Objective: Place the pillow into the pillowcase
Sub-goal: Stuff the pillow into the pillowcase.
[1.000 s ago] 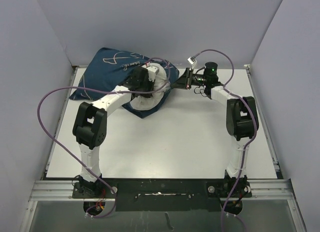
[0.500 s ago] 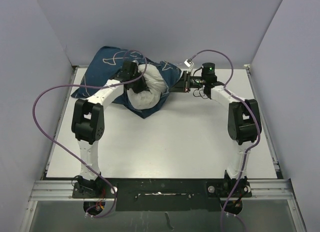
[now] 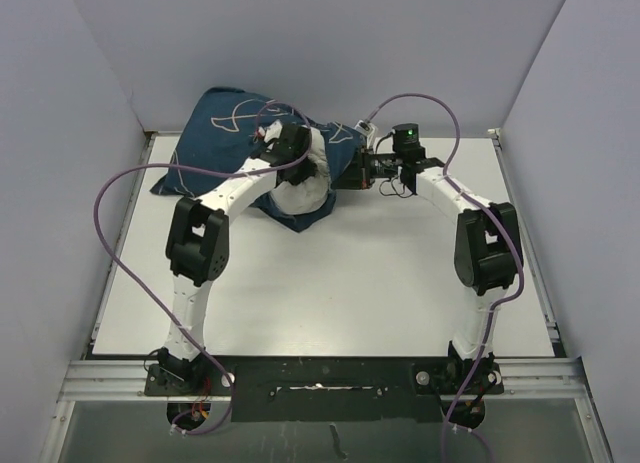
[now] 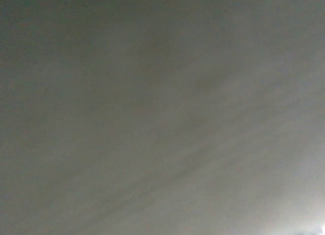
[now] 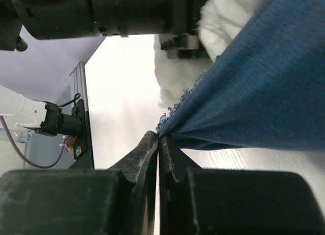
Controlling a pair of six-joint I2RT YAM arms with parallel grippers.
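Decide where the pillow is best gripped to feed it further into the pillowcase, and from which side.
Probably the bulging white end of the pillow that sticks out of the pillowcase mouth, approached from the near right, over the table. The rest is sheathed in navy fabric, and the right gripper pinches the hem.

the navy pillowcase (image 3: 210, 133), printed with cream whale outlines, lies bunched at the far side, left of centre, its mouth facing right. the lumpy white pillow (image 3: 303, 195) sits partly inside, bulging out of the opening.
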